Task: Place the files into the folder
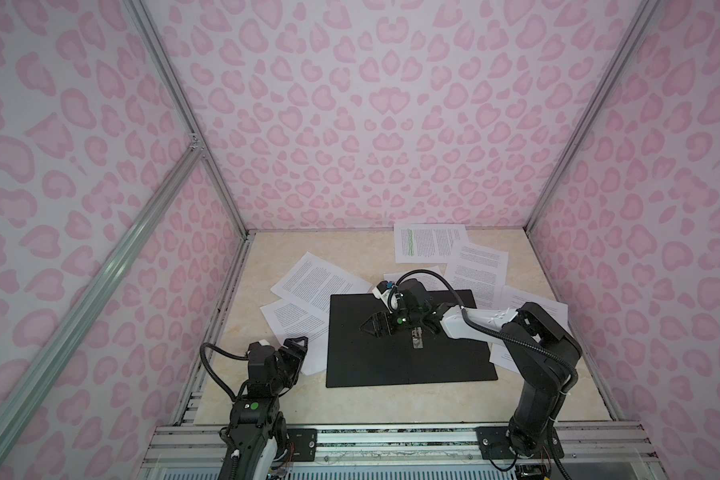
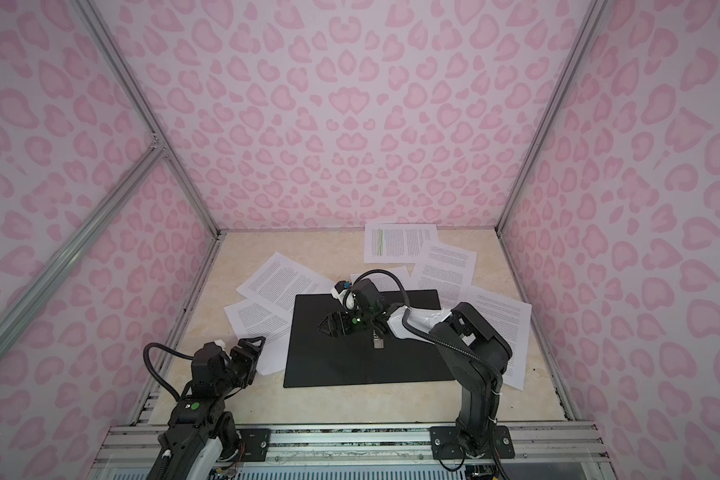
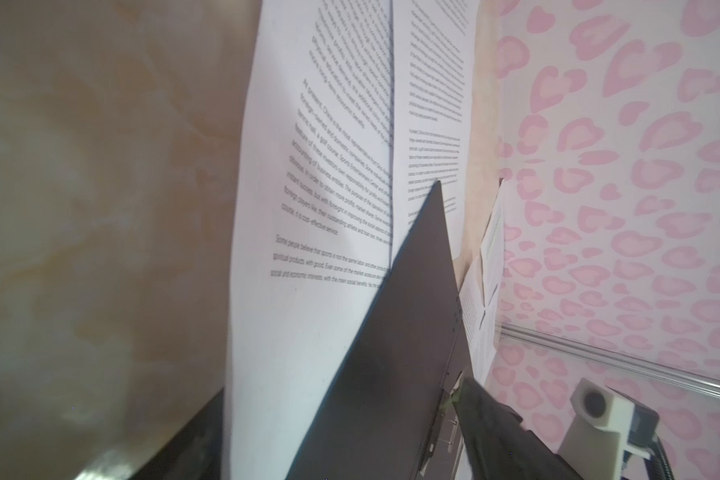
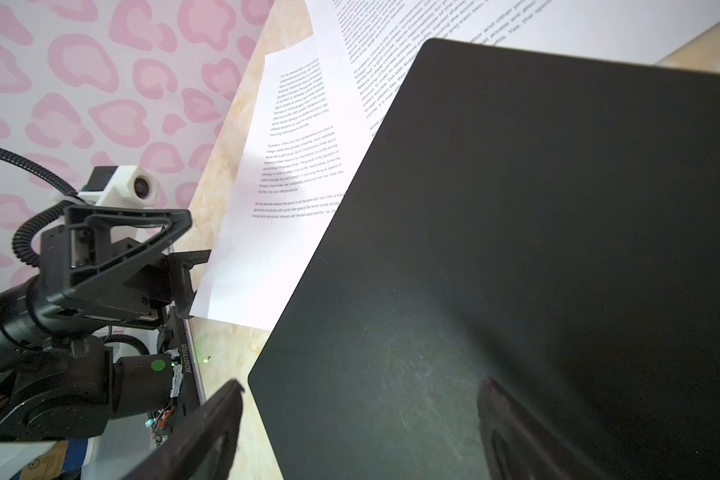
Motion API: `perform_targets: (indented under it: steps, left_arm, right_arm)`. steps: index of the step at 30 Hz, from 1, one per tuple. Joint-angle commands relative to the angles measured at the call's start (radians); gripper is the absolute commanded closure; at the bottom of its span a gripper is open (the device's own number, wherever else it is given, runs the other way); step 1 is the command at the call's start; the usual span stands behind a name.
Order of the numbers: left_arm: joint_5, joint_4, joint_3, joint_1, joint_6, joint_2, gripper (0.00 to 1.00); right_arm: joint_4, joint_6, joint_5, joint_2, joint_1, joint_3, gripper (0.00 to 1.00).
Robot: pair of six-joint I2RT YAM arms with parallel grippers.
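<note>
The folder (image 1: 408, 365) (image 2: 366, 361) lies open in the middle of the table, black inside up, with its metal clip (image 1: 416, 338) at the spine. Several files lie loose around it: a green-highlighted sheet (image 1: 429, 243) at the back, sheets at the left (image 1: 316, 282) and right (image 1: 533, 305), and one (image 1: 296, 322) tucked under the folder's left edge. My right gripper (image 1: 368, 326) (image 4: 362, 384) hangs open over the folder's left half, holding nothing. My left gripper (image 1: 300, 343) (image 4: 198, 235) is open at the near corner of the left sheet (image 4: 267, 249) (image 3: 308, 291).
Pink patterned walls close the table in on three sides. The left wall (image 1: 163, 332) stands near my left arm. An aluminium rail (image 1: 391, 436) runs along the front edge. My right arm (image 1: 537, 332) reaches over the sheet at the right.
</note>
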Motion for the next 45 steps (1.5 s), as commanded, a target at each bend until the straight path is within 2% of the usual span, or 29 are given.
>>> perform_targets:
  steps: [1, 3, 10, 17, 21, 25, 30, 33, 39, 45]
  left_arm:
    - [-0.012, -0.028, 0.014, 0.001, 0.018, 0.031, 0.32]
    - [-0.021, -0.037, 0.019, 0.002, 0.016, 0.021, 0.37]
    - [-0.038, -0.085, 0.054, 0.001, 0.04, 0.018, 0.71]
    - [-0.039, -0.125, 0.105, 0.001, 0.087, 0.048, 0.97]
    - [-0.035, -0.183, 0.173, 0.001, 0.147, 0.039, 0.97]
    - [-0.034, -0.273, 0.285, 0.001, 0.26, 0.042, 0.97]
    - [-0.054, -0.385, 0.419, 0.001, 0.37, 0.047, 0.97]
    - [-0.085, -0.461, 0.494, 0.002, 0.424, 0.056, 0.97]
    - [-0.12, -0.578, 0.673, 0.002, 0.495, 0.065, 0.97]
    - [-0.12, -0.661, 0.825, 0.001, 0.567, 0.089, 0.97]
  right_arm:
    - [0.024, 0.003, -0.008, -0.007, -0.009, -0.018, 0.12]
    - [0.033, 0.011, -0.011, -0.011, -0.015, -0.027, 0.12]
    - [0.032, 0.013, 0.005, -0.02, -0.036, -0.039, 0.12]
    - [0.019, 0.004, 0.037, -0.055, -0.065, -0.061, 0.12]
    - [0.016, 0.007, 0.065, -0.08, -0.094, -0.083, 0.12]
    - [-0.01, 0.024, 0.144, -0.126, -0.146, -0.119, 0.12]
    - [-0.155, 0.036, 0.348, -0.188, -0.208, -0.139, 0.12]
    - [-0.23, 0.071, 0.397, -0.202, -0.225, -0.131, 0.11]
    - [-0.299, 0.132, 0.416, -0.202, -0.215, -0.127, 0.06]
    - [-0.311, 0.208, 0.469, -0.228, -0.138, -0.155, 0.03]
